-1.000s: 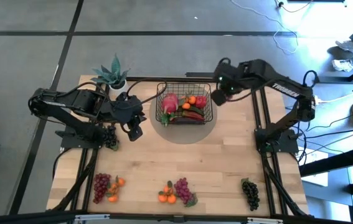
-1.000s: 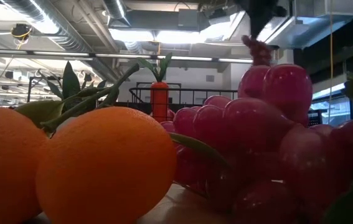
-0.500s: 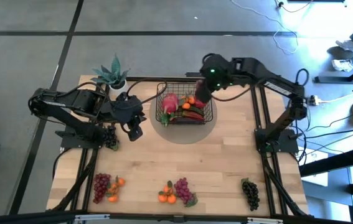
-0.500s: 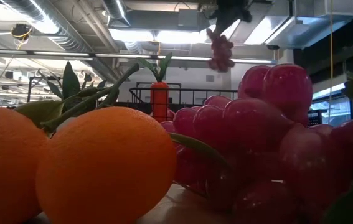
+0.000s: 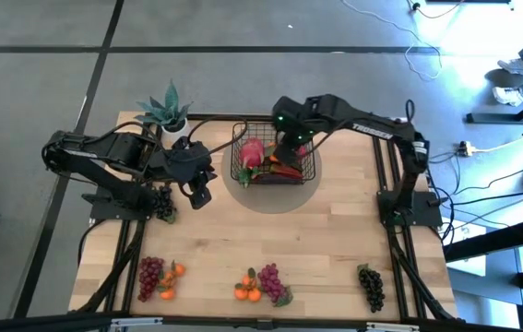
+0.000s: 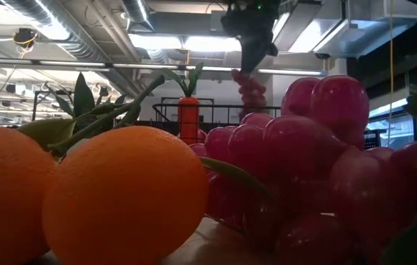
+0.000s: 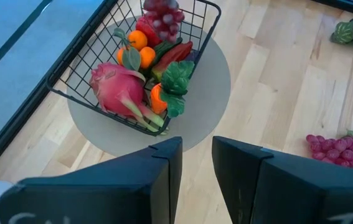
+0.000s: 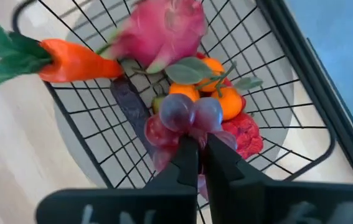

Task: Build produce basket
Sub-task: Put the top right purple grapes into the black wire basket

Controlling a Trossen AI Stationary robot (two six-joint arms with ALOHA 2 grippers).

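The black wire basket (image 5: 239, 157) stands on a round grey mat at the table's far middle. It holds a pink dragon fruit (image 7: 117, 87), a carrot (image 8: 76, 59), small oranges (image 8: 223, 99), a red pepper and a dark eggplant. My right gripper (image 5: 290, 141) hovers above the basket, shut on a red grape bunch (image 8: 188, 115), which dangles over the produce (image 6: 251, 88). My left gripper (image 7: 196, 168) waits open to the left of the basket, nothing between its fingers. My right gripper pinches the top end of the red grape bunch (image 8: 187, 132) between its two fingers. The fingers come from above, pointing steeply down. The bunch hangs below them, clear of the basket and the produce in it.
A spiky green plant in a white pot (image 5: 169, 111) stands at the far left. Red grapes with oranges (image 5: 158, 275), purple grapes with oranges (image 5: 263, 284) and a dark grape bunch (image 5: 370, 286) lie along the near edge. Another dark bunch (image 5: 162, 205) lies by the left arm.
My right gripper has swung toward the table's left edge and come down, from beside the basket's right rim to above its inside, rolling as it went. The red grape bunch has travelled with it, still hanging below the fingers.
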